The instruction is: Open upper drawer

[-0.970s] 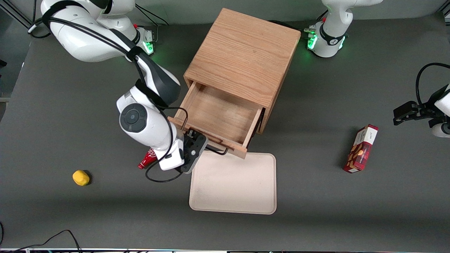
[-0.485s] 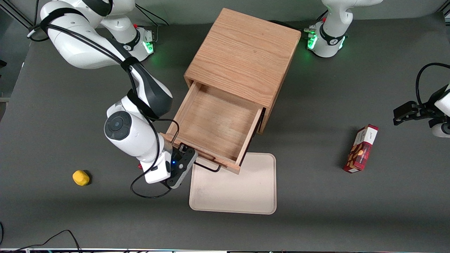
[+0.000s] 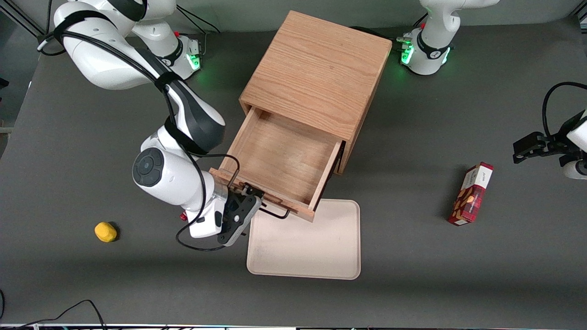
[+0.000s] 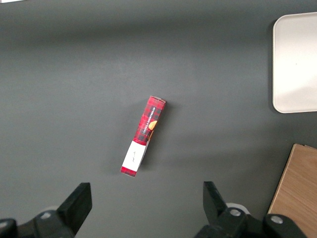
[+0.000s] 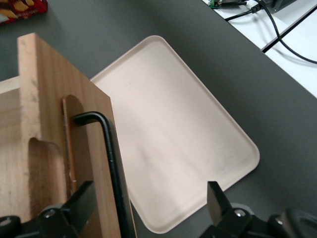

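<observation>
Since the earlier frames, your upper drawer [image 3: 280, 161] has come further out of the oak cabinet [image 3: 316, 71], and its front now overhangs the cream tray [image 3: 321, 250] edge nearest the cabinet. Your gripper [image 3: 253, 200] sits at the drawer front, fingers spread wide; the right wrist view shows the black wire handle [image 5: 113, 163] standing between them, with neither finger pressed on it. My judgement: the pull is essentially finished and you are at the release stage, the drawer interior being fully exposed and bare. Your next move calls for a straight withdrawal clear of the handle, without snagging the wire or dragging the drawer sideways.

Surface: dark grey matte table [image 3: 412, 275]. On it, a yellow object [image 3: 105, 231] toward the working arm's end and a red carton [image 3: 471, 194] toward the parked arm's end, both well apart from the cabinet. A small red item [image 3: 183, 216] shows partly under the wrist
</observation>
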